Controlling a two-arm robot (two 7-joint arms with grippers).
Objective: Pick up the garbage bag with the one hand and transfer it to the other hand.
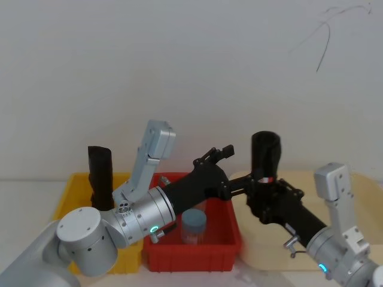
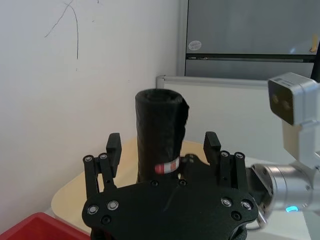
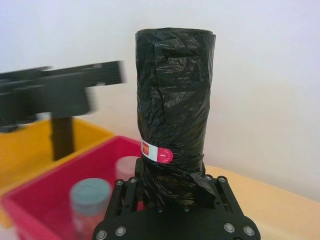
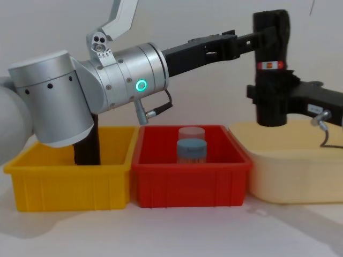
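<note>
White wall behind: the thick black cylindrical plastic garbage bag [image 4: 270, 59] stands upright in the air over the cream tray [image 4: 278, 182] at right, its lower part clamped in the right gripper [image 1: 264, 192]. The left gripper [image 2: 163, 144], jaws apart, flanks it near the label band. The roll is probably light, soft and slick, so it is best gripped firmly around the body.
</note>
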